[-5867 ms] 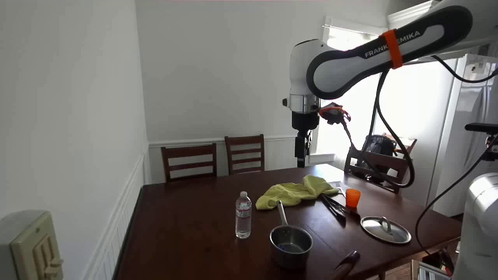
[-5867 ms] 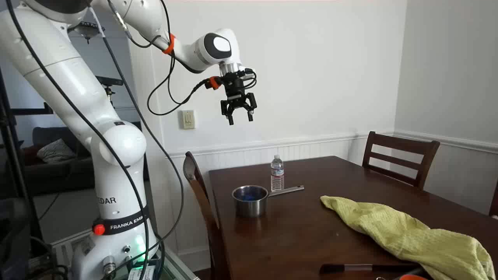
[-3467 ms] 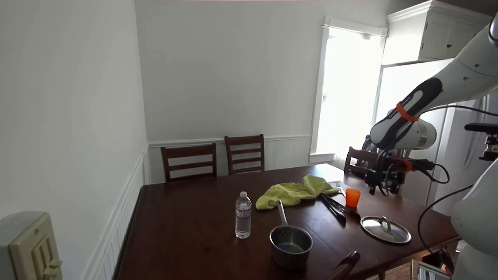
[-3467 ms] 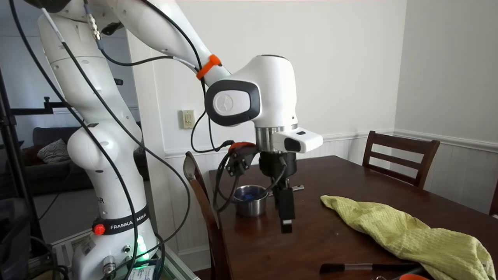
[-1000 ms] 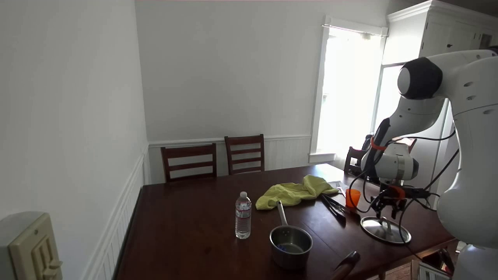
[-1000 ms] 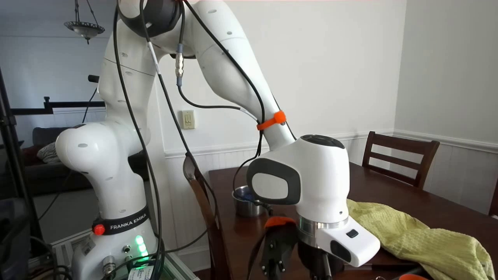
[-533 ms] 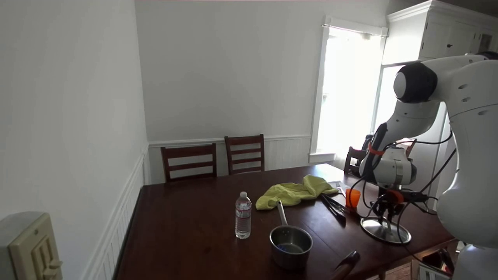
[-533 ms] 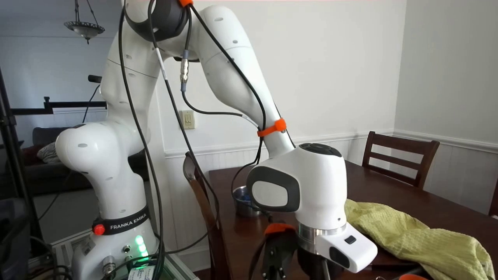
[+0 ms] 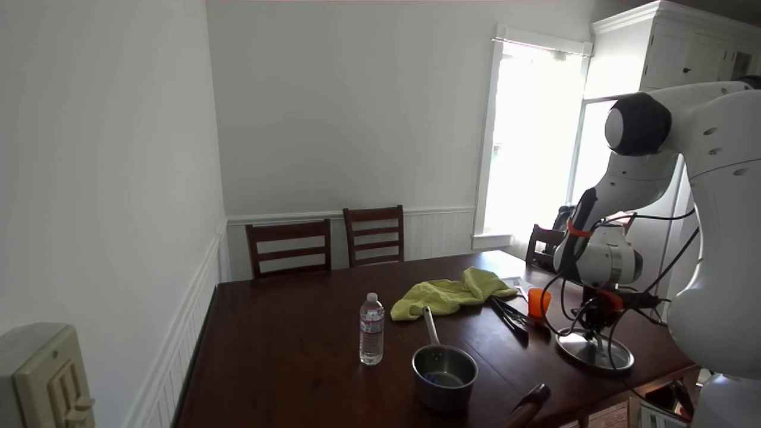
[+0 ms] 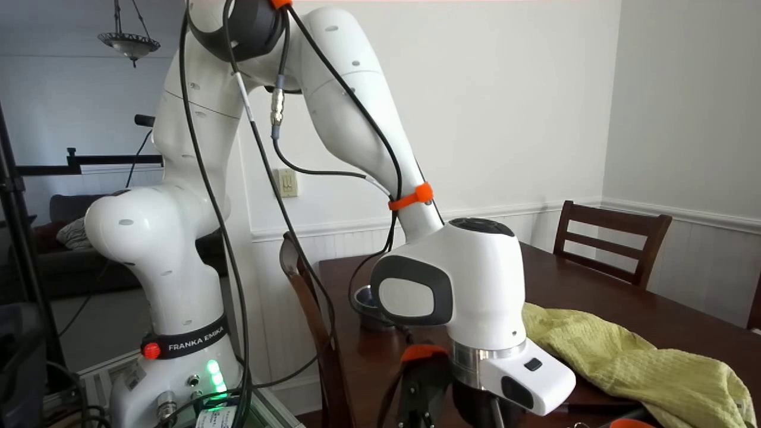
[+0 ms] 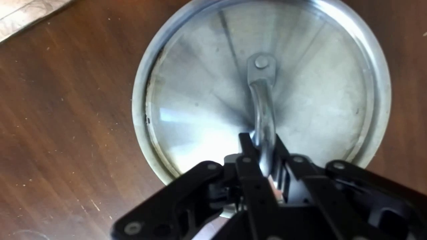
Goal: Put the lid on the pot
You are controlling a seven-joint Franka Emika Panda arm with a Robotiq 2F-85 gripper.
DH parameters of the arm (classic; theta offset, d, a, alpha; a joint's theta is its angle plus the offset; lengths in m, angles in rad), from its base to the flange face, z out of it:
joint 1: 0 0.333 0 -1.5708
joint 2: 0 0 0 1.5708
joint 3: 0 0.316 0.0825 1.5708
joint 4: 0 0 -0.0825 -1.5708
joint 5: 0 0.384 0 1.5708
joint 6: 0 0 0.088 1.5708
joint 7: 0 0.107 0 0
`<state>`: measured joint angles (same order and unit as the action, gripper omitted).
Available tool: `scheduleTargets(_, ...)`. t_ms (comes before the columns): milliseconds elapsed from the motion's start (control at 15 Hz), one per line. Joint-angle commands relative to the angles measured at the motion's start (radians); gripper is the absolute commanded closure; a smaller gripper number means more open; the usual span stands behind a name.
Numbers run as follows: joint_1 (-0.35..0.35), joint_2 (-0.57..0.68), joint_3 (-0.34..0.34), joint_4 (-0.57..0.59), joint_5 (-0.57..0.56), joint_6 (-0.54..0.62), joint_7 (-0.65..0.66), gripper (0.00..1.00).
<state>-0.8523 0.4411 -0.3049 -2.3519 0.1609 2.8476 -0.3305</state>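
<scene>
Gripper (image 11: 263,142) is totally pinching the lid (image 11: 196,86) by its handle (image 11: 263,106), and the pot (image 9: 445,392) is holding something blue (image 9: 430,378).

White jointed arm (image 10: 211,94), in an exterior view: round white base (image 10: 178,294) at 8 o'clock, dark-capped elbow (image 10: 257,37) high at 11, smooth white forearm (image 10: 343,122) sloping toward 5, bulky white-shelled wrist (image 10: 486,282) at 4, facing down to 6. Wrist view: black two-finger gripper (image 11: 262,141) at 5 o'clock, slim black fingers (image 11: 247,146) aimed at 12, clamped, narrow gap between.
</scene>
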Motion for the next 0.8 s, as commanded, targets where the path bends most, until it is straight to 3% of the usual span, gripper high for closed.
scheduleTargets(0, -0.049, -0.179, 0.018, -0.12, -0.063, -0.027, -0.092, 0.96)
scheduleTargets(333, 0.0, -0.431, 0.032, -0.197, -0.083, -0.16, -0.239, 0.96)
scheduleTargets(733, 0.265, -0.705, 0.034, -0.268, -0.121, -0.326, -0.238, 0.96)
